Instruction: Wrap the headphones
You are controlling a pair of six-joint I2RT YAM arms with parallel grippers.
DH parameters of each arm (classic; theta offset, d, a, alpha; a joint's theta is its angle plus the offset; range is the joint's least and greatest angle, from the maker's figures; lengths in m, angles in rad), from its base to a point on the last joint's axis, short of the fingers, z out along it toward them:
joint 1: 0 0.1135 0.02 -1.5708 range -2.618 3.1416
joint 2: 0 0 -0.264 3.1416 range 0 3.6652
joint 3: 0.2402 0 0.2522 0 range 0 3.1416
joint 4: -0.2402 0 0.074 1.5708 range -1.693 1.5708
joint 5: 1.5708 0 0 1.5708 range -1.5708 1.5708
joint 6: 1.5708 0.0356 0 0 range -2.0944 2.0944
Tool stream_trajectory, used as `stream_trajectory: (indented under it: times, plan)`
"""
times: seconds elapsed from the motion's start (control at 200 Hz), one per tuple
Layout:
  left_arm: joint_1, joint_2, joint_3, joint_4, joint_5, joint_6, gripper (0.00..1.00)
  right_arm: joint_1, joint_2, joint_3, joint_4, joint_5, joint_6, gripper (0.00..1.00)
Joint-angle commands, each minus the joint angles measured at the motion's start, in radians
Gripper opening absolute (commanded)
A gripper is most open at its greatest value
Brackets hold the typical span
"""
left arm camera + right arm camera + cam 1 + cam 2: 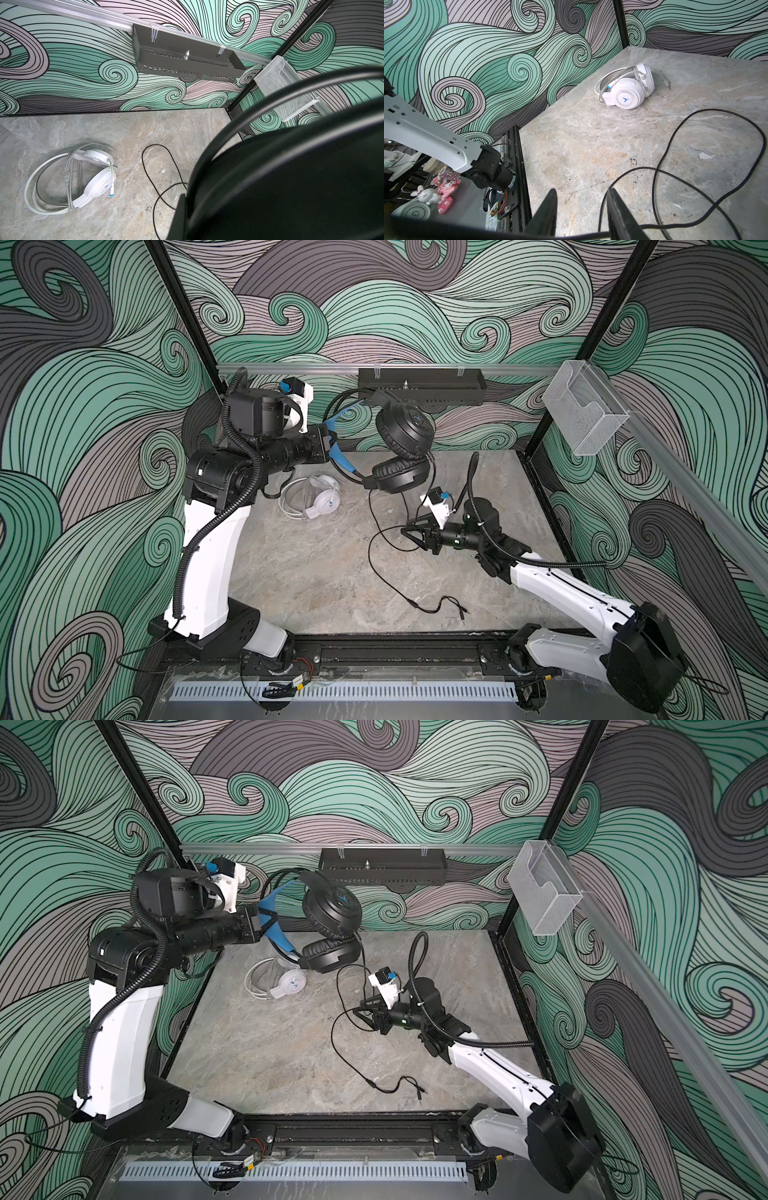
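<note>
Cord pickup: black headset [405, 435] aloft over desk [311, 572], headband pinched in my left hand [332, 444]; my right hand [406, 532], part spread astride its loose cord [656, 170], must next close and wind it round.

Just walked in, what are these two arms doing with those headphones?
The left fingers are shut on the blue headband of the black headphones, holding them up above the table. Their black cable trails in loose loops across the table. The right fingers sit low over that cable, apart, with it crossing the gap between them, not yet clamped. The white headphones lie at the back left, their cable apparently already wound around them.
</note>
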Motion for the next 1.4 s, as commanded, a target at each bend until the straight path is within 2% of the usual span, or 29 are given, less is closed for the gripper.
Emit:
stream_trajectory:
  times: [0.0,0.1,0.16,0.22,0.295,0.38,0.535,0.655,0.826,0.946,1.086,1.221,1.316,1.396]
  plan:
    - [0.019,-0.029,0.028,0.042,0.057,-0.058,0.0,0.011,0.011,0.026,0.031,0.002,-0.013,0.34]
    - [0.033,-0.029,0.025,0.045,0.071,-0.069,0.0,0.012,0.008,0.022,0.022,0.005,-0.02,0.22]
    - [0.046,-0.032,0.02,0.044,0.073,-0.074,0.0,0.012,-0.003,0.026,-0.009,0.025,-0.037,0.09]
    - [0.057,-0.038,0.005,0.047,0.073,-0.08,0.0,0.011,-0.025,0.029,-0.06,0.063,-0.065,0.0]
    - [0.082,-0.046,-0.018,0.054,0.073,-0.093,0.0,0.012,-0.068,0.037,-0.157,0.146,-0.118,0.0]
    - [0.113,-0.053,-0.05,0.056,0.053,-0.099,0.0,0.012,-0.122,0.067,-0.343,0.272,-0.205,0.0]
    - [0.133,-0.094,-0.157,0.081,-0.045,-0.084,0.0,0.011,-0.211,0.156,-0.664,0.585,-0.369,0.0]
    - [0.133,-0.119,-0.268,0.12,-0.083,-0.052,0.0,0.011,-0.244,0.262,-0.836,0.802,-0.508,0.0]
    - [0.13,-0.156,-0.445,0.184,-0.087,-0.009,0.0,0.033,-0.233,0.433,-0.936,0.993,-0.747,0.0]
    - [0.11,-0.178,-0.549,0.213,-0.136,0.034,0.0,0.106,-0.201,0.547,-0.92,1.107,-0.918,0.0]
    - [0.04,-0.188,-0.626,0.237,-0.197,0.113,0.0,0.26,-0.148,0.675,-0.892,1.156,-1.11,0.0]
    - [-0.062,-0.184,-0.676,0.259,-0.247,0.209,0.0,0.415,-0.112,0.748,-0.87,1.134,-1.252,0.0]
    - [-0.129,-0.187,-0.706,0.284,-0.252,0.253,0.0,0.479,-0.066,0.818,-0.906,1.093,-1.284,0.0]
    - [-0.176,-0.191,-0.731,0.302,-0.246,0.282,0.0,0.494,-0.025,0.886,-0.94,1.057,-1.27,0.0]
